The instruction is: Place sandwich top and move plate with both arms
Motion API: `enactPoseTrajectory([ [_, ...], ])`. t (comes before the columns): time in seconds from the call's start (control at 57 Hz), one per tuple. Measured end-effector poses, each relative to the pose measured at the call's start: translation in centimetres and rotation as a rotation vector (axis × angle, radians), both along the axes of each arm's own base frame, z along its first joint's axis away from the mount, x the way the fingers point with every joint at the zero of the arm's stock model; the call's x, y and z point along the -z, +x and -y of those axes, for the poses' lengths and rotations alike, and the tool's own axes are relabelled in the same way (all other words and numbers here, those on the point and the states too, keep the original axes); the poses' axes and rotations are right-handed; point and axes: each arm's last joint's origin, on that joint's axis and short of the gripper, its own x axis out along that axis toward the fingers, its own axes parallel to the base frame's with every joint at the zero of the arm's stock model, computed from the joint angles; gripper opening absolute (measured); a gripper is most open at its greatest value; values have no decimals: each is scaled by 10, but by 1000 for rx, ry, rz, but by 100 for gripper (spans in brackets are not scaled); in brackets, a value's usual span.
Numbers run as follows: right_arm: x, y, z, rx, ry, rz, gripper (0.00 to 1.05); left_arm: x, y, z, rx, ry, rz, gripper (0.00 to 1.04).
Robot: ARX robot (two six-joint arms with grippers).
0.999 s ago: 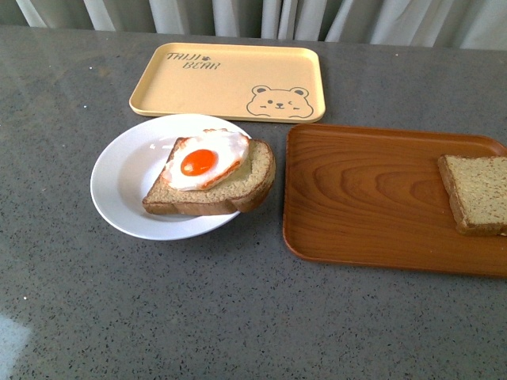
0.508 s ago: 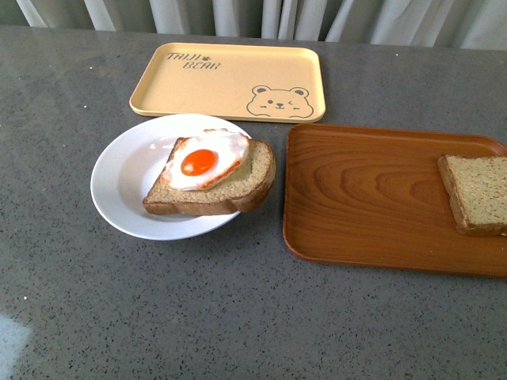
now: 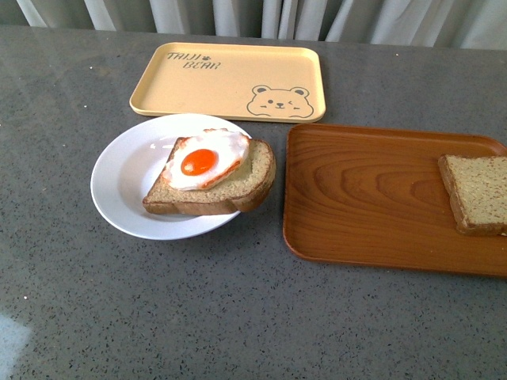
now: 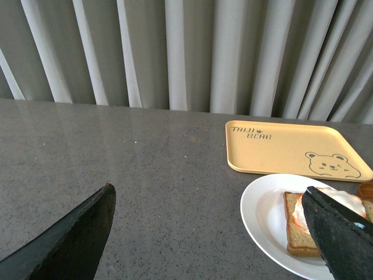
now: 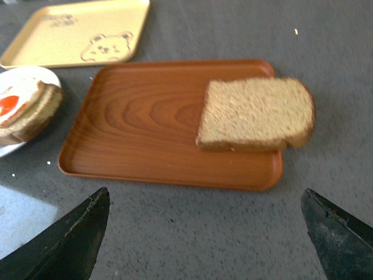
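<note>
Lying on the wooden tray (image 3: 364,198) at the right edge, the bread slice (image 3: 479,192) is ungripped; left gripper (image 4: 208,188) and right gripper (image 5: 205,191) are both spread apart.

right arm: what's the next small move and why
Probably ease the right gripper forward and down toward the plain slice: its fingers are open and empty, short of the wooden tray where the slice lies, and the egg slice is uncovered.
</note>
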Motion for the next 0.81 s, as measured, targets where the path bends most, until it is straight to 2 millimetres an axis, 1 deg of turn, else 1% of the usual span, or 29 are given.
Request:
enactPoseTrajectory([
  [0.088,-12,15,24,22,-5,22,96,0,0,0,0,0,0,96],
  [0.123,-16,23,39,47,-10,26,96,0,0,0,0,0,0,96],
  [0.14,-17,30,50,62,-15,25,96,0,0,0,0,0,0,96],
  [0.175,-15,38,65,80,-19,12,96,0,0,0,0,0,0,96],
  [0.193,-12,45,76,86,-6,-2,96,0,0,0,0,0,0,96],
  [0.228,-6,54,91,104,12,-28,96,0,0,0,0,0,0,96],
  [0.245,0,60,102,108,25,-51,96,0,0,0,0,0,0,96],
  [0.298,15,75,123,102,92,-102,96,0,0,0,0,0,0,96],
  [0.351,28,85,136,114,115,-136,96,0,0,0,0,0,0,96],
  [0.473,51,100,152,111,183,-203,96,0,0,0,0,0,0,96],
  [0.543,58,107,157,103,204,-222,96,0,0,0,0,0,0,96],
  [0.701,72,124,159,72,230,-250,96,0,0,0,0,0,0,96],
  [0.806,87,139,155,45,242,-281,96,0,0,0,0,0,0,96],
])
